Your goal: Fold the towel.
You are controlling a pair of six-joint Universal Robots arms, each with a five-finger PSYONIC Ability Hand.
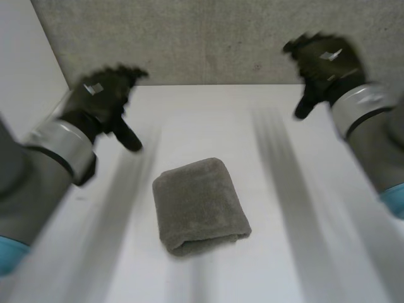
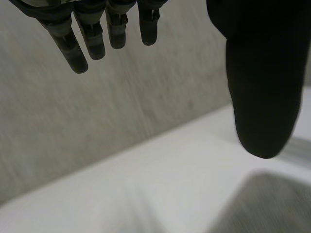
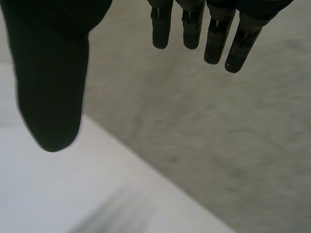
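Hovering above the white surface (image 1: 303, 252), the robot's left hand (image 1: 104, 104) and right hand (image 1: 325, 63) hung well apart from the grey towel (image 1: 199, 205). The towel lay near the middle of the surface, already folded into a thick, compact bundle with a rounded fold along its near edge. The left hand's fingers (image 2: 95, 41) were straight and set wide from the thumb (image 2: 265, 97), holding nothing, and the right hand's fingers (image 3: 216, 41) were the same. The towel appeared soft, light and plush, more likely to sag and spring open than to keep a crease, though unlikely to slide on the surface. Any further fold would probably call for a pinch at the two corners of one open edge, through all the layers, rather than at the rounded fold.
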